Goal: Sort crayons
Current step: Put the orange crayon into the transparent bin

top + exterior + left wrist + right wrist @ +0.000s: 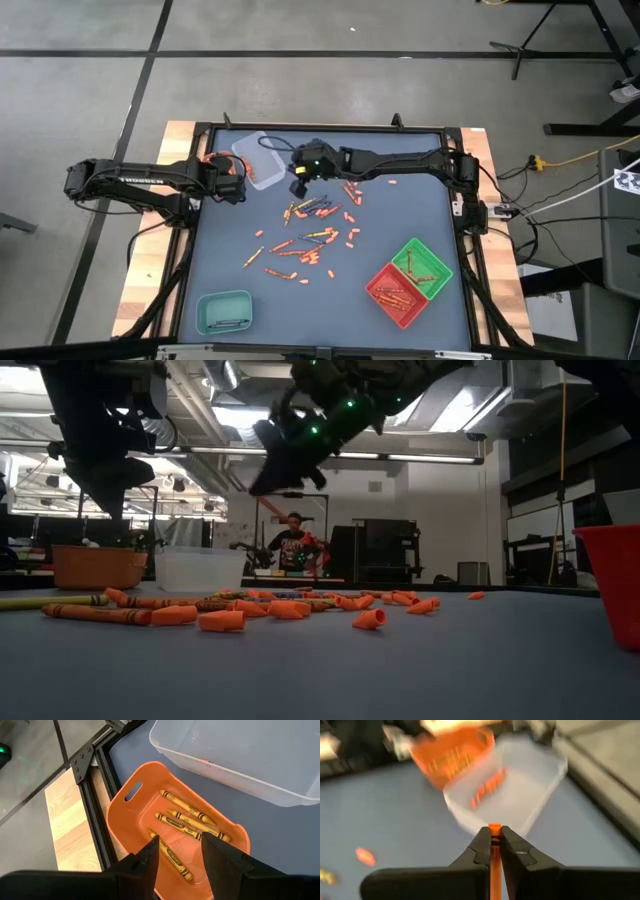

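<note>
**What Could Not Be Made Out**

The right wrist view was smeared with blur: the clear tray (520, 785) and orange tray (452, 752) at the top of the frame were soft shapes, their contents only streaks. The orange crayon (494, 855) ran out at the bottom edge between the right gripper (494, 842) fingers. In the low view the red tray (612, 585) was cut off at the right edge. From above, the scattered crayons (310, 235) were too small to tell apart.

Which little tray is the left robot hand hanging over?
The orange tray, holding yellow crayons. The left gripper hangs open right over it. The clear tray sits beside it; the teal, green and red trays are far off.
</note>
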Motion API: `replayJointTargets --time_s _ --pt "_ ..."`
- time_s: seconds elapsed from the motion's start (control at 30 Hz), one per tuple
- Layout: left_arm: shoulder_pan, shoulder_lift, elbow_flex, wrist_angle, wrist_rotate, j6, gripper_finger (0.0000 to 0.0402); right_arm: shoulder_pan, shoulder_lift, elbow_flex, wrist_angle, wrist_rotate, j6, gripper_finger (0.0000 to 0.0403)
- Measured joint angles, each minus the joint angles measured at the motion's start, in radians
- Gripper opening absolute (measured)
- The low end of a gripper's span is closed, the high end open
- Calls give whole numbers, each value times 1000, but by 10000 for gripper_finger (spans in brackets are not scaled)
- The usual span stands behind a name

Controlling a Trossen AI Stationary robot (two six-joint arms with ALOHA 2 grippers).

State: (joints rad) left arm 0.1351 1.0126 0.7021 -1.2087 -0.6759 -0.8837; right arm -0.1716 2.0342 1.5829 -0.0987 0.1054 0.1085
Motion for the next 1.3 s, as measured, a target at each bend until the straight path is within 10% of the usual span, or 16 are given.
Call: replayJointTargets --time_s 0.5,1.3 --pt "0 0 0 15 0 0 130 -40 135 1 597 -3 -92 19" --pt "0 0 0 23 -3 0 130 -109 296 1 825 -100 -83 19"
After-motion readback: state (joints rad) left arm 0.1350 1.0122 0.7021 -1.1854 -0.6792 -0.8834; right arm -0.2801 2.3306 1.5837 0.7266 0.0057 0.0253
